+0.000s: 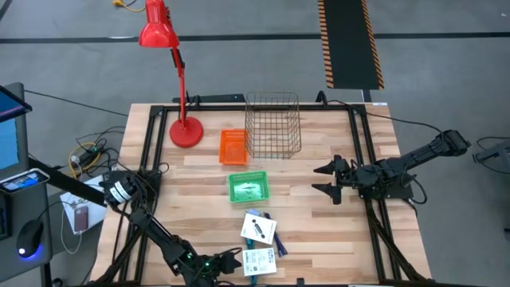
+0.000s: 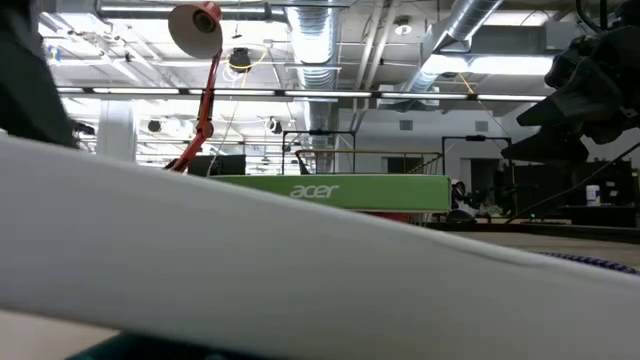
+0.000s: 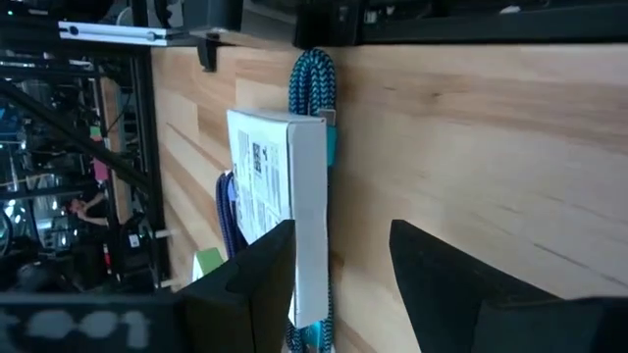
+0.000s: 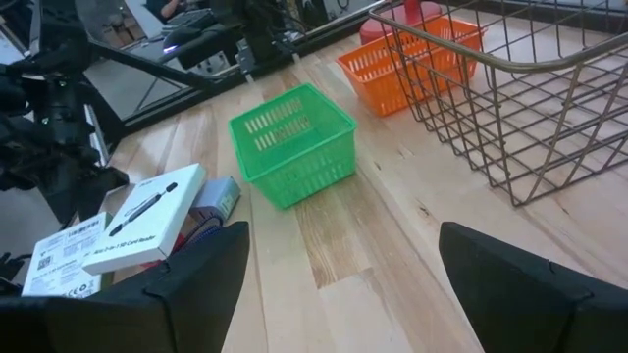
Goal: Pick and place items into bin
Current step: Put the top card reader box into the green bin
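Two white card packs with dark print lie flat near the table's near edge: one (image 1: 259, 228) by the middle, one (image 1: 260, 261) closer to the edge. A teal braided cord (image 3: 314, 83) lies against the nearer pack (image 3: 280, 186). My left gripper (image 1: 237, 259) (image 3: 343, 230) is open, low at that pack's left side, and the pack's edge reaches into the gap by one finger. My right gripper (image 1: 323, 179) (image 4: 343, 245) hangs open above the table, right of the green bin (image 1: 249, 188). The pens and small blocks do not show clearly. My left gripper comes slanting down from the table's left at the nearer pack's side edge (image 3: 312, 245), which lies on the table close beside one finger (image 3: 257, 284). Whether that finger touches the pack I cannot tell.
An orange bin (image 1: 233, 147) and a wire basket (image 1: 273, 123) stand behind the green bin (image 4: 292, 142). A red desk lamp (image 1: 185, 131) stands at the far left. Bare wood lies between the green bin and the right arm. A dark frame rails the table.
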`<state>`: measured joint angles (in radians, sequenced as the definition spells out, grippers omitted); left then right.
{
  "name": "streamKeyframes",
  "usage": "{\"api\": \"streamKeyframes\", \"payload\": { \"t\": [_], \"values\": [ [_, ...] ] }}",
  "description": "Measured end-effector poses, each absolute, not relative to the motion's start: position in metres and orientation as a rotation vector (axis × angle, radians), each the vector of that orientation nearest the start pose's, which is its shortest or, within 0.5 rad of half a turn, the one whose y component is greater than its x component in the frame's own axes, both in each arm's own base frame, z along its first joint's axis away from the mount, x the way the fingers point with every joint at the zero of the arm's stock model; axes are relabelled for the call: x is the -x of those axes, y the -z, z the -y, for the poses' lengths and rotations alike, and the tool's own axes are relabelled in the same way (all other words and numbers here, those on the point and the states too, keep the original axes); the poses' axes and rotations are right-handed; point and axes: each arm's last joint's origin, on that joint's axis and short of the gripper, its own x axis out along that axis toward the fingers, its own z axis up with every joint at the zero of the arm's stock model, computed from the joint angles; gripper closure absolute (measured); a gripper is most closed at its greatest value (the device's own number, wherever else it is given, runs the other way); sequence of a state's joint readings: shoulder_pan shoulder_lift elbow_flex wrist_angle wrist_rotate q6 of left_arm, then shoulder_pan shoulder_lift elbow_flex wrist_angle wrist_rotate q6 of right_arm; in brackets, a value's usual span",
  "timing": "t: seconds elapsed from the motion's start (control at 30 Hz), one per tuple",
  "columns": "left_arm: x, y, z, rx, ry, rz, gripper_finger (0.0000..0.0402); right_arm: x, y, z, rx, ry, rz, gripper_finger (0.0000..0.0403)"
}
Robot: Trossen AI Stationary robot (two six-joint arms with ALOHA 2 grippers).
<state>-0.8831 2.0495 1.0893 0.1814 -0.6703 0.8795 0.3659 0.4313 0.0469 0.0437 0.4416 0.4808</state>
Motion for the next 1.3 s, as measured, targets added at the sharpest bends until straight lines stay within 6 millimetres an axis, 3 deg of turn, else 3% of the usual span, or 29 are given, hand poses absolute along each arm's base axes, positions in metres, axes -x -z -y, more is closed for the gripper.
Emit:
{"api": "streamKeyframes", "payload": {
  "t": [1.3],
  "values": [
    [-0.286,-0.106,0.276,-1.456,0.498,-0.46,0.0241,-0.115,-0.146,-0.031,-0.342,0.149,-0.288,0.0076]
  ]
}}
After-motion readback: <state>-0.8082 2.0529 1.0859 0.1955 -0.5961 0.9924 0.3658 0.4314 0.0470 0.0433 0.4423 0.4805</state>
